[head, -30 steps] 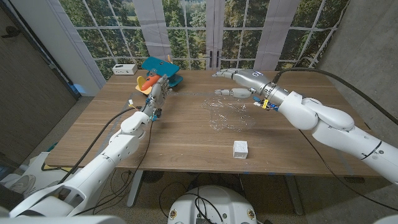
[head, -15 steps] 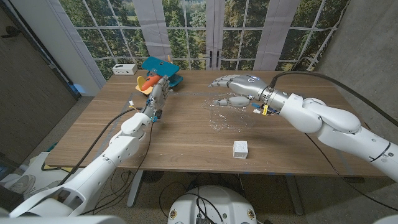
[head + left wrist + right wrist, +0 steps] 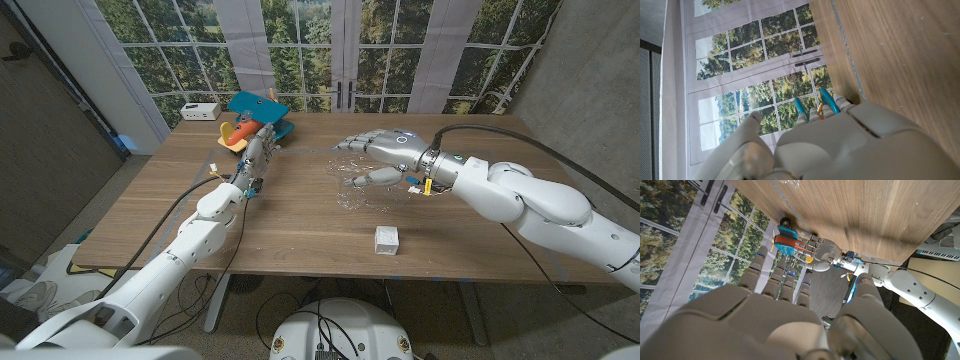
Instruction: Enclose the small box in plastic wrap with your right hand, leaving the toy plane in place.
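The small white box point(image 3: 386, 240) stands near the table's front edge, apart from both hands. A crumpled sheet of clear plastic wrap point(image 3: 372, 190) lies mid-table; its edge also shows in the right wrist view point(image 3: 791, 183). My right hand point(image 3: 375, 156) hovers over the wrap's far left part with fingers spread and nothing in it. The blue and orange toy plane point(image 3: 256, 117) point(image 3: 786, 236) sits at the far left. My left hand point(image 3: 256, 150) point(image 3: 819, 250) reaches straight-fingered up to the plane, whose blue tips point(image 3: 812, 107) show past its fingers.
A small white device point(image 3: 201, 110) stands at the table's far left corner behind the plane. Bare wood point(image 3: 300, 220) lies between the wrap, the box and my left arm. Cables run along both arms.
My right hand has come down and toward the left over the plastic wrap, fingers spreading. The left arm, box and plane have stayed put.
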Motion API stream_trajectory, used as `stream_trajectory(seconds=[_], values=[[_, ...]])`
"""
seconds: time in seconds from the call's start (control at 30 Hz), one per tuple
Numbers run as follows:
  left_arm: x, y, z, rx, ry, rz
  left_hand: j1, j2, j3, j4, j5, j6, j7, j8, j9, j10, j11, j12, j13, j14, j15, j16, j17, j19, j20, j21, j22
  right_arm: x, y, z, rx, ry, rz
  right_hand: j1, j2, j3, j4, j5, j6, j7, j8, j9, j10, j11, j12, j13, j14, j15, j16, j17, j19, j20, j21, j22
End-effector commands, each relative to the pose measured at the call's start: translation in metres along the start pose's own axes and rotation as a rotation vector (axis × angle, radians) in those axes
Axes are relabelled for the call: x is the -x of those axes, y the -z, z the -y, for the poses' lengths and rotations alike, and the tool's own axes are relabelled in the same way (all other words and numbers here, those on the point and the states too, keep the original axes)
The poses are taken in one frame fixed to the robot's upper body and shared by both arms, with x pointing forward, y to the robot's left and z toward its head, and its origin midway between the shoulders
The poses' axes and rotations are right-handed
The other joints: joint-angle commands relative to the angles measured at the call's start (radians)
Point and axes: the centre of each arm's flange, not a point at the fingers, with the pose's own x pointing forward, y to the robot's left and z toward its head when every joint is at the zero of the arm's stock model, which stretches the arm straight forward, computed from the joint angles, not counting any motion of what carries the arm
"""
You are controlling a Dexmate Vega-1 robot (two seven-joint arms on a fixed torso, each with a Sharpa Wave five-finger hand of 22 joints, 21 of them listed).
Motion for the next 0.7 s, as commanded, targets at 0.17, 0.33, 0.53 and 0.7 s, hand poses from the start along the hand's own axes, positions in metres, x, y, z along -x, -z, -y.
stream_trajectory(seconds=[0.17,0.33,0.53,0.7], values=[[-0.004,-0.001,0.002,0.001,0.017,0.005,0.003,0.004,-0.004,-0.003,0.005,-0.143,-0.005,-0.002,0.005,-0.124,-0.002,0.000,0.003,-0.150,0.003,-0.003,0.002,-0.083,0.004,-0.006,0.005,0.011,-0.015,-0.012,0.061,-0.129,-0.061,0.023,-0.032,-0.004,-0.007,0.009,-0.015,0.059,0.018,0.015,-0.009,0.012,0.015,0.020,0.035,-0.030,0.007,0.015,0.041,-0.023,0.009,0.009],[-0.004,-0.002,0.003,-0.002,0.023,0.005,0.003,0.004,-0.005,-0.003,0.005,-0.143,-0.005,-0.002,0.005,-0.125,-0.003,0.000,0.003,-0.150,0.003,-0.003,0.002,-0.082,0.004,-0.007,0.005,0.015,-0.019,-0.017,0.055,-0.170,-0.071,0.013,-0.051,-0.015,-0.003,0.012,-0.002,0.055,0.027,0.018,-0.014,0.011,0.016,0.024,0.033,-0.031,0.006,0.019,0.030,-0.017,0.003,0.009],[-0.002,-0.002,0.005,0.000,0.026,0.008,0.003,0.005,-0.005,-0.003,0.006,-0.142,-0.005,-0.003,0.005,-0.125,-0.002,0.000,0.003,-0.150,0.003,-0.003,0.002,-0.082,0.005,-0.008,0.005,0.019,-0.025,-0.022,0.031,-0.231,-0.054,-0.015,-0.086,-0.042,0.008,0.018,-0.010,0.036,0.028,0.020,-0.012,0.008,0.020,0.028,0.032,-0.028,0.007,0.027,0.023,-0.022,-0.001,0.010],[0.001,0.001,0.006,0.004,0.028,0.005,0.003,0.005,-0.005,-0.003,0.006,-0.141,-0.005,-0.003,0.005,-0.125,-0.001,-0.001,0.003,-0.150,0.003,-0.003,0.002,-0.082,0.005,-0.010,0.005,0.020,-0.030,-0.026,0.030,-0.275,-0.055,-0.021,-0.090,-0.048,0.012,0.022,-0.011,0.036,0.028,0.020,-0.022,0.003,0.016,0.029,0.025,-0.030,0.004,0.030,0.016,-0.028,-0.004,0.010]])
